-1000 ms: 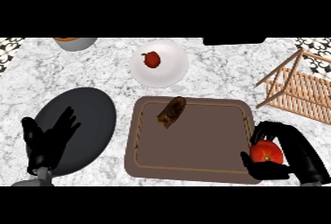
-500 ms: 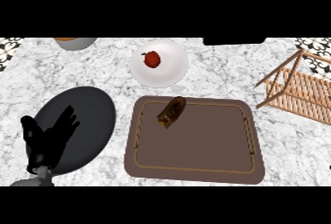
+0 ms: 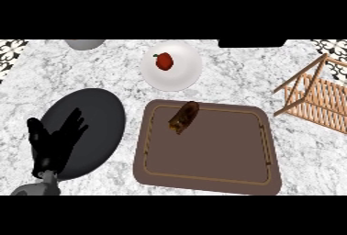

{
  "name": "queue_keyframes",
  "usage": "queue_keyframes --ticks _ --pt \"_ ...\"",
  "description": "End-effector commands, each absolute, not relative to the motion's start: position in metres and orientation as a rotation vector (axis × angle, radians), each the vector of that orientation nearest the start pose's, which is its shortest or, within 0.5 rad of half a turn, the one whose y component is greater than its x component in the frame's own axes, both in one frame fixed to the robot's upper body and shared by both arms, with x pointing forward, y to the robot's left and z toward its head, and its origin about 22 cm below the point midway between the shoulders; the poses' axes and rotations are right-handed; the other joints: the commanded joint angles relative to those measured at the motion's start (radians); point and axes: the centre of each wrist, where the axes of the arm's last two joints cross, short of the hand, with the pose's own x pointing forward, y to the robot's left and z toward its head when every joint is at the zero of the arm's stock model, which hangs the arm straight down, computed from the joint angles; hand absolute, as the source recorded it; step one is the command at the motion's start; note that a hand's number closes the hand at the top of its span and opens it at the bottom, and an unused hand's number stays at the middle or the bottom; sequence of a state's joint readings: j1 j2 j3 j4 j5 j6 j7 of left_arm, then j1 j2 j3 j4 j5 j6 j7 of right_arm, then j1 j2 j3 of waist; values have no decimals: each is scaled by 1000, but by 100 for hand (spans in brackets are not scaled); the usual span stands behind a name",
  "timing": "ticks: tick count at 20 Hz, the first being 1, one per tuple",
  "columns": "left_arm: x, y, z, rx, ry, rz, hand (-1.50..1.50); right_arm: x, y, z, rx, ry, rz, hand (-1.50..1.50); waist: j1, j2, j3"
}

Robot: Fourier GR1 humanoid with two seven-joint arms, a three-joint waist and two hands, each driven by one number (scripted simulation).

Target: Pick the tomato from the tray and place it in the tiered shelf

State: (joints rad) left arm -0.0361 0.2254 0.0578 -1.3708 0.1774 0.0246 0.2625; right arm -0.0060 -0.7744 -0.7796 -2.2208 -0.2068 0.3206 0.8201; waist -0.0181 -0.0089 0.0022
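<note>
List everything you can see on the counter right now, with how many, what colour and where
Tray: one, brown, centre right of the counter.
Pastry: one, dark brown, on the tray's upper left part.
White plate: one, white, above the tray.
Red fruit: one, red, on the white plate.
Black plate: one, black, left of the tray.
Shelf: one, light wood, at the right edge, partly cut off.
Grey dish: one, grey, at the top edge, mostly cut off.
Dark object: one, black, at the top edge, too cut off to identify.
Counter: one, white and grey marble.
Left hand: one, black, open, over the black plate's lower left.
Right hand: not in view.
</note>
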Motion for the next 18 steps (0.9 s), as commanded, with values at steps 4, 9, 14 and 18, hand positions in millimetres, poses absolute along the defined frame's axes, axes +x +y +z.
queue_keyframes --ticks 4,9,14,18 --pt "250 306 -20 86 -1110 27 0 146 -443 367 -977 -1475 124 150 25 10 -3" --pt "240 287 -29 90 -1132 40 0 164 -486 366 -1010 -1443 125 150 29 11 -2" --pt "258 299 -13 106 -1115 42 0 184 -502 370 -957 -1447 187 150 26 11 -2" --pt "245 294 -31 73 -1122 35 0 210 -511 349 -960 -1413 251 150 34 12 -2"
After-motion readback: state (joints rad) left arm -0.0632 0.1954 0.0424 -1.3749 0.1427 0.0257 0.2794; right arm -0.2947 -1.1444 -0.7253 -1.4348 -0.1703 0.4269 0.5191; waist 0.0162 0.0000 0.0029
